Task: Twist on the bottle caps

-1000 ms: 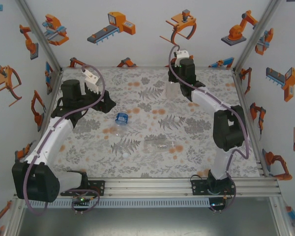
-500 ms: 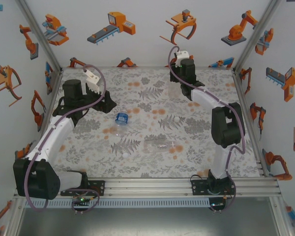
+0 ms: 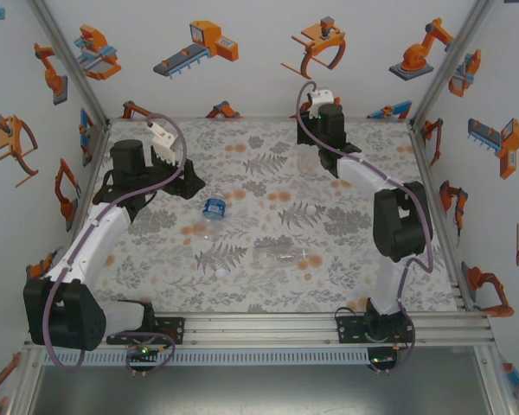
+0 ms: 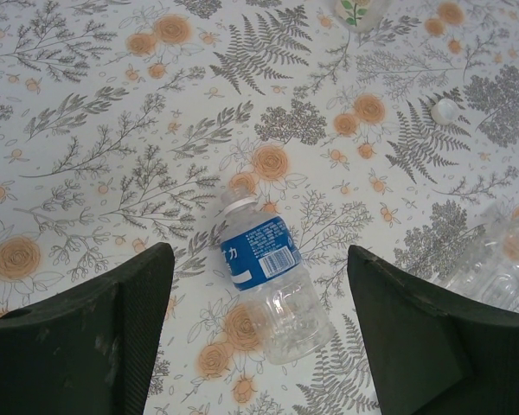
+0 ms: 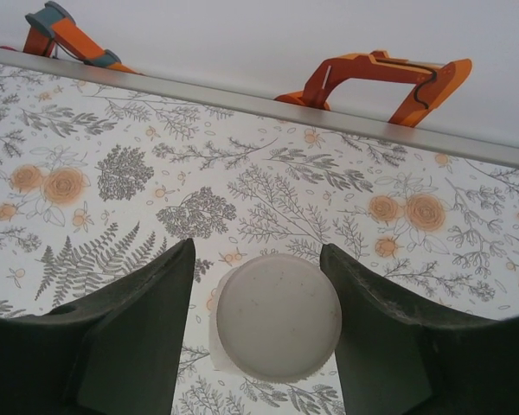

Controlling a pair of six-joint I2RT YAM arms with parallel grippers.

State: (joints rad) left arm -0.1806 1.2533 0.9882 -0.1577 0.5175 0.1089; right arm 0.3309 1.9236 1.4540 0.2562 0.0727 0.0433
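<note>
My right gripper (image 5: 255, 251) hangs over an upright pale bottle (image 5: 209, 359) at the back of the mat. A round white cap (image 5: 278, 316) sits on top of that bottle. The jaws flank the cap, open, with a gap on the left side only. My left gripper (image 4: 258, 255) is open above the blue-labelled clear bottle (image 4: 264, 277), which lies on its side between the fingers, untouched. A loose white cap (image 4: 445, 110) lies on the mat. The unlabelled clear bottle (image 3: 281, 252) lies on its side near the middle. In the top view the left gripper (image 3: 190, 183) is just left of the blue-labelled bottle (image 3: 213, 207).
The floral mat (image 3: 268, 285) covers the table, with white walls bearing orange robot pictures on three sides. An aluminium rail (image 5: 268, 108) runs along the back edge just beyond the right gripper. The loose white cap (image 3: 221, 271) lies in the near-left part of the mat.
The right gripper's jaws have spread apart around the cap on the pale bottle. The right arm shifted slightly. The left arm and the lying bottles have not moved.
</note>
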